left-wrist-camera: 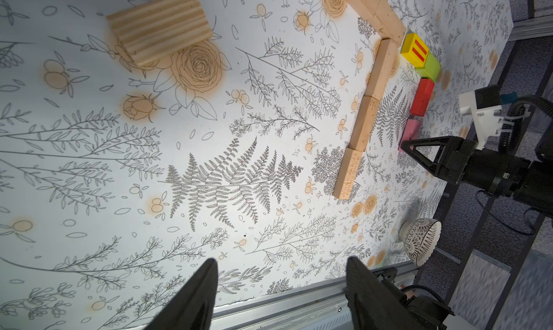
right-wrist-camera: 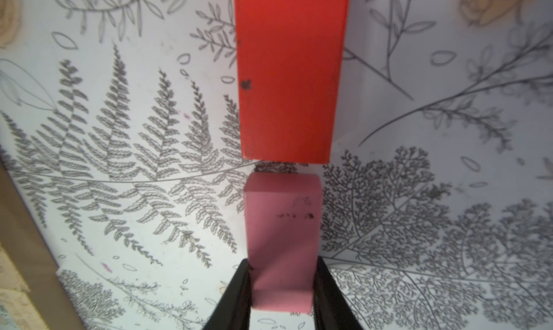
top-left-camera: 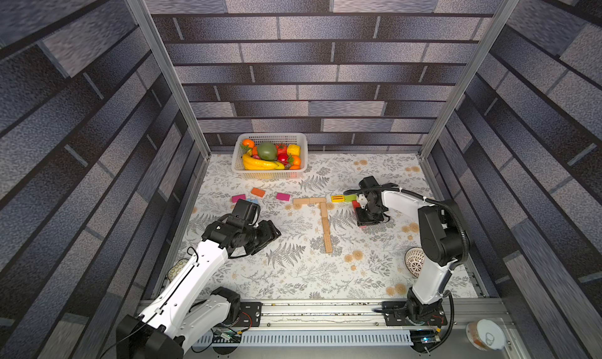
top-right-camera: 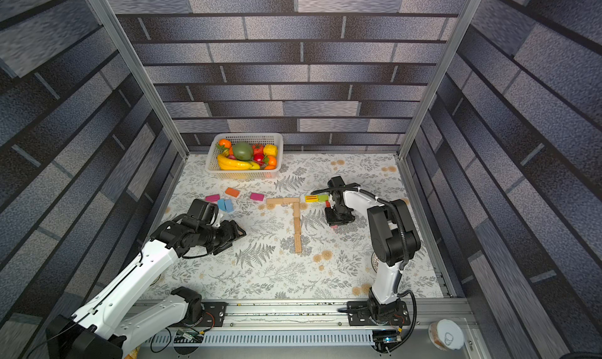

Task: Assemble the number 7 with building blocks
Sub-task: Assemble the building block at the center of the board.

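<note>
Nearest in, a patterned bowl sits on the counter by the right arm's base. The left tool hovers over bare counter with its jaws well apart and nothing in them. A ridged tan block lies loose in its wrist view.

Mid-counter is the tan 7: plain wood blocks end to end, with the long stem running toward the near edge and a short bar at the far end sticking out left.

Just right of the stem, the right tool is clamped on the sides of a pink block. Can't tell if the block is resting on the counter or just off it. After a small gap a red block follows in line. Past that, a green block touches a yellow block, which sits just beside the bar's right end.

Farther left are the left magenta block, right magenta block, an orange block and blue blocks. At the back wall there's a white basket of toy fruit.
</note>
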### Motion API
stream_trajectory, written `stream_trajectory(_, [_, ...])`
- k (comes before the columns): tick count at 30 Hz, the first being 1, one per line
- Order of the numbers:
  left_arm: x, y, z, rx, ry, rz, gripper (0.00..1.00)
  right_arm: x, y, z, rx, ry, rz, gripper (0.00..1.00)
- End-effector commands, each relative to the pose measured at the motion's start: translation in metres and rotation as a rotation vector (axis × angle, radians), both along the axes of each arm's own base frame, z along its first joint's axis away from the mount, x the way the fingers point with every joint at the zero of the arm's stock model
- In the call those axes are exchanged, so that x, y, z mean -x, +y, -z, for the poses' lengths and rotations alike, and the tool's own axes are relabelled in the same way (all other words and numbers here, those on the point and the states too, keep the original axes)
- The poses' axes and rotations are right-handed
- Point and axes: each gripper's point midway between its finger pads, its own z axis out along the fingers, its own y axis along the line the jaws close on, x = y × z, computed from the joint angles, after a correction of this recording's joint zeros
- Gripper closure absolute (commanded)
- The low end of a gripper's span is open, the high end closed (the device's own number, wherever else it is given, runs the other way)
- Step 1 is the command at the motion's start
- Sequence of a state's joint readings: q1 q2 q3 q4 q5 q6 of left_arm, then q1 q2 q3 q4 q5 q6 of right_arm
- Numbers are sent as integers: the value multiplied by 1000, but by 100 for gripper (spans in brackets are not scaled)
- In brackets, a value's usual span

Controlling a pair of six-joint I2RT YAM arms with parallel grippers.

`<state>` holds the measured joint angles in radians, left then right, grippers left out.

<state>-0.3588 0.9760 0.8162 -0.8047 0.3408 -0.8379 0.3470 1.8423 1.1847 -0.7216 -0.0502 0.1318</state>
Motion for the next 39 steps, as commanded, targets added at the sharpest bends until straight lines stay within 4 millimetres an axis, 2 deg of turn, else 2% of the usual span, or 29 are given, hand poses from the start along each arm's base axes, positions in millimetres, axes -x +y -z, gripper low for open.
stream_trajectory(1, [5,2,1,-6,12,14,30,3,-1,3,16,26,-14,67])
stream_trajectory(14, [12,7,6,-9,18,-5,30,-5,4,5,7,30,-20,67])
stream_trajectory(31, [11,8,7,-6,17,-8,30,-2,-1,7,26,29,-14,67])
stream_trajectory(39, [15,10,8,-5,16,-15,30,-2,2,5,10,29,-7,52])
